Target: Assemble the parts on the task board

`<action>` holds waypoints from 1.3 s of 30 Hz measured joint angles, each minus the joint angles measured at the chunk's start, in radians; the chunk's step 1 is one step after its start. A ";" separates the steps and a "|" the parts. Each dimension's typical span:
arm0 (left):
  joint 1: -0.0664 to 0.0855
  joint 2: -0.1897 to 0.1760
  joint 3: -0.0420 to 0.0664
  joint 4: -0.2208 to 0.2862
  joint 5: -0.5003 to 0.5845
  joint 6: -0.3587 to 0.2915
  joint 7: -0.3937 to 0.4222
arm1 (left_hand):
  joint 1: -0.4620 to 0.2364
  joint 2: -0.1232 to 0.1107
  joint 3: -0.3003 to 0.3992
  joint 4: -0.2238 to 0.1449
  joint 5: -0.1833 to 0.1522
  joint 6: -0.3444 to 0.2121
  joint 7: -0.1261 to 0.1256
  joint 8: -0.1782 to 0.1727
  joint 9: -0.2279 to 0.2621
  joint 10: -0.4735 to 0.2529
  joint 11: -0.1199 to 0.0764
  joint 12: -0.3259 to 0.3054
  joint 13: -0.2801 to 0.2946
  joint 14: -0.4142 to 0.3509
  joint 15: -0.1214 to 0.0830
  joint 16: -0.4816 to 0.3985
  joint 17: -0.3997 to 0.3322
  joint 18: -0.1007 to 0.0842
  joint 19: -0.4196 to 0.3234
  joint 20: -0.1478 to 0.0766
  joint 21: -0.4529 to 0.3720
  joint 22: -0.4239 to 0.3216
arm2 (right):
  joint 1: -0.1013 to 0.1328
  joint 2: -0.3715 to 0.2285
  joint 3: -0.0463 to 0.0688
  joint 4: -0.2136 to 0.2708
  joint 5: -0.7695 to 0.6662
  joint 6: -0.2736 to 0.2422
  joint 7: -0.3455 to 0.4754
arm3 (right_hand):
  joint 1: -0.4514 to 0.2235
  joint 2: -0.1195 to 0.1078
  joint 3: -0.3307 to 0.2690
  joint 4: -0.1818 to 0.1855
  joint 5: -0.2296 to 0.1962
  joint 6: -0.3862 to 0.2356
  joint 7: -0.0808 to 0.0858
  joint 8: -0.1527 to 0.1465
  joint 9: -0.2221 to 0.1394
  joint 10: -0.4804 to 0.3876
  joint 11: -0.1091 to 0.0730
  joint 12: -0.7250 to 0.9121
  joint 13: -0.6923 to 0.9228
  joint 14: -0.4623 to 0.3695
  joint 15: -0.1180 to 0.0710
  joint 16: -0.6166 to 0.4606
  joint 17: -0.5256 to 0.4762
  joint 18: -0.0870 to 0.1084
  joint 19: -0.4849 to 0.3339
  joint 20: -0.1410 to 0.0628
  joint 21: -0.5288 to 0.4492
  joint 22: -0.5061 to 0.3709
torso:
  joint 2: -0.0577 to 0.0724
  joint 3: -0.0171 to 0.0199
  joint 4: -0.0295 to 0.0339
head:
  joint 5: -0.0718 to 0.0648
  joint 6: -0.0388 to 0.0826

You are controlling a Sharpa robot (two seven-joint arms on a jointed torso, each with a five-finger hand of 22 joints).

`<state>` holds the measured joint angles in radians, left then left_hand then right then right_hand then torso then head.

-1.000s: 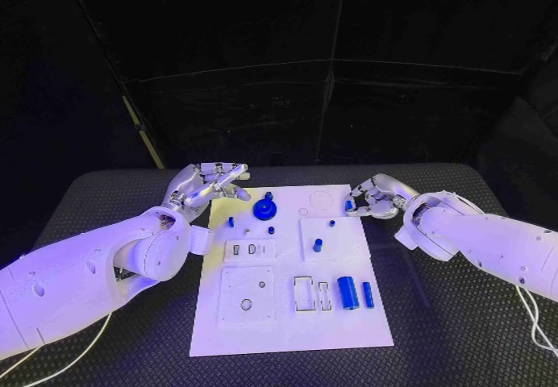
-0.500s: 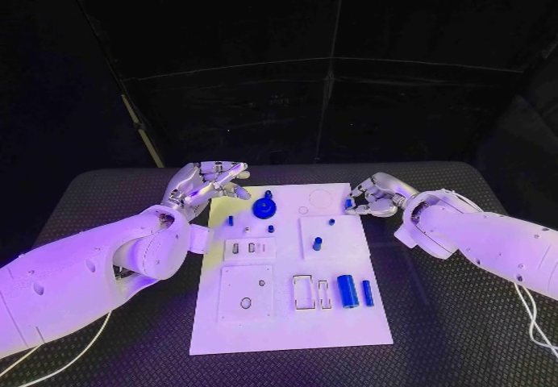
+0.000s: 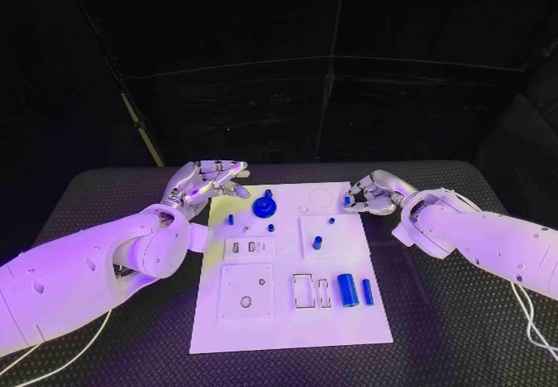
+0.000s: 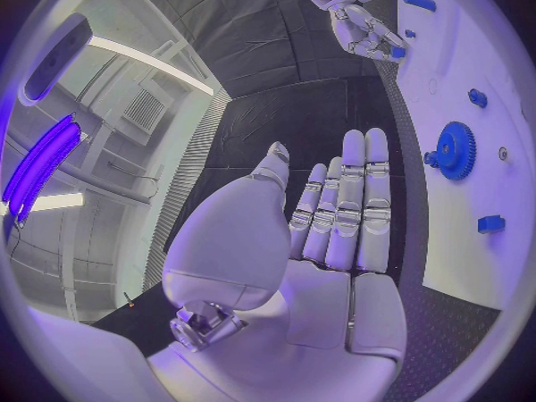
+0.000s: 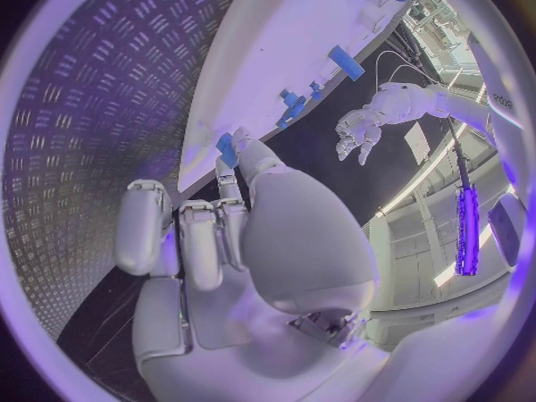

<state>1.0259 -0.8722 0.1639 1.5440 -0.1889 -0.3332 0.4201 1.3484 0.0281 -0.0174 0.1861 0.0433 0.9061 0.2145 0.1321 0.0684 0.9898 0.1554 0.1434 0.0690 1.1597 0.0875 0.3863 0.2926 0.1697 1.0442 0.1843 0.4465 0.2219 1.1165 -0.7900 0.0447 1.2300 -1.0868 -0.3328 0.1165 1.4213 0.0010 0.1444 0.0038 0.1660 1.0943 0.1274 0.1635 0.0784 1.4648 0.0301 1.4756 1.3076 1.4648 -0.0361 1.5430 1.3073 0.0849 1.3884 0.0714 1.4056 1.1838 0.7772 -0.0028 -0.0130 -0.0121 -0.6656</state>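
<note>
The white task board (image 3: 279, 318) lies in the middle of the table. A blue gear (image 3: 265, 208) stands near its far edge, with small blue pegs (image 3: 316, 243) around it and two blue cylinders (image 3: 345, 289) lying near the right side. My right hand (image 3: 372, 195) is at the board's far right edge and pinches a small blue part (image 3: 349, 201), which the right wrist view shows as the blue part (image 5: 227, 148) between thumb and finger beside the board (image 5: 290, 62). My left hand (image 3: 207, 184) hovers open off the far left corner, fingers (image 4: 348, 205) straight, near the gear (image 4: 455, 150).
The board carries square plates with slots and holes, such as the plate (image 3: 247, 294) at the near left. Black ribbed table (image 3: 453, 322) surrounds the board. A pale cable (image 3: 529, 314) hangs by my right arm.
My right hand has crept slightly toward the far side with the blue part still pinched. The left hand has hardly moved.
</note>
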 measured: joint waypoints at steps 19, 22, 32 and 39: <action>0.000 0.007 0.000 -0.032 0.000 0.005 -0.002 | 0.000 0.000 -0.003 -0.003 0.000 0.002 -0.002 -0.004 0.000 0.000 0.000 0.000 0.000 0.000 0.000 0.000 0.002 0.000 -0.003 0.003 0.000 0.000 | 0.002 0.017 0.016 0.254 -0.080 -0.093 -0.114 | -0.018 0.017 0.010 0.004 -0.015 -0.002 -0.002 0.001 0.000 0.004 -0.004 0.000 0.000 0.004 -0.003 0.000 0.000 0.000 0.004 -0.004 0.004 0.008 | -0.014 -0.0024 -0.0012 | 0.013 -0.009; 0.000 0.009 0.000 -0.045 0.000 0.007 -0.002 | -0.002 0.002 -0.006 0.000 0.000 0.004 -0.004 -0.004 0.000 0.004 -0.004 0.000 0.000 0.000 0.000 0.000 0.004 0.000 -0.003 0.003 0.000 0.000 | 0.002 0.059 0.016 0.272 -0.123 -0.098 -0.149 | -0.021 0.020 0.010 0.004 -0.015 -0.003 -0.003 0.001 0.000 0.004 -0.003 0.000 0.000 0.004 -0.003 0.000 0.001 0.000 0.004 -0.004 0.004 0.011 | -0.017 -0.0023 0.0000 | 0.023 -0.017; 0.000 0.018 0.000 -0.062 0.000 0.011 -0.002 | 0.000 0.008 -0.006 0.000 0.000 0.007 -0.007 -0.004 0.000 0.009 -0.002 0.000 0.000 0.000 0.000 0.000 0.004 0.000 -0.003 0.003 0.000 0.001 | -0.029 0.176 0.006 0.288 -0.256 -0.096 -0.211 | -0.028 0.014 0.010 0.004 -0.017 -0.004 -0.004 0.001 0.000 0.004 -0.003 0.000 0.000 0.004 -0.003 0.000 0.001 0.000 0.007 -0.007 0.008 0.019 | -0.024 -0.0032 0.0021 | 0.040 -0.028; 0.000 0.020 0.000 -0.062 0.000 0.014 -0.002 | 0.000 0.008 -0.006 0.000 0.000 0.007 -0.007 -0.004 0.000 0.009 -0.002 0.000 0.000 -0.004 -0.004 0.000 0.006 0.000 -0.003 0.003 0.000 0.001 | -0.049 0.217 0.003 0.268 -0.314 -0.081 -0.246 | -0.034 0.008 0.016 0.010 -0.021 -0.005 -0.005 0.002 0.000 0.004 -0.003 0.000 0.000 0.004 -0.003 0.000 0.001 0.000 0.007 -0.007 0.008 0.020 | -0.025 -0.0038 0.0020 | 0.049 -0.031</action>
<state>1.0263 -0.8520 0.1641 1.4823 -0.1890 -0.3195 0.4180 1.3482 0.0359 -0.0232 0.1861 0.0433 0.9134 0.2072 0.1280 0.0684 0.9989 0.1535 0.1434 0.0690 1.1560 0.0839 0.3863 0.2985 0.1697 1.0410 0.1873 0.4465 0.2227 1.0671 -0.5731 0.0479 1.4976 -1.4004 -0.4141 -0.1298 1.3876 0.0093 0.1601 0.0137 0.1455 1.0896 0.1228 0.1650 0.0783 1.4684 0.0267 1.4755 1.3076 1.4685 -0.0395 1.5429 1.3079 0.0851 1.3957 0.0642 1.4133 1.2042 0.7524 -0.0066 -0.0110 0.0373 -0.6964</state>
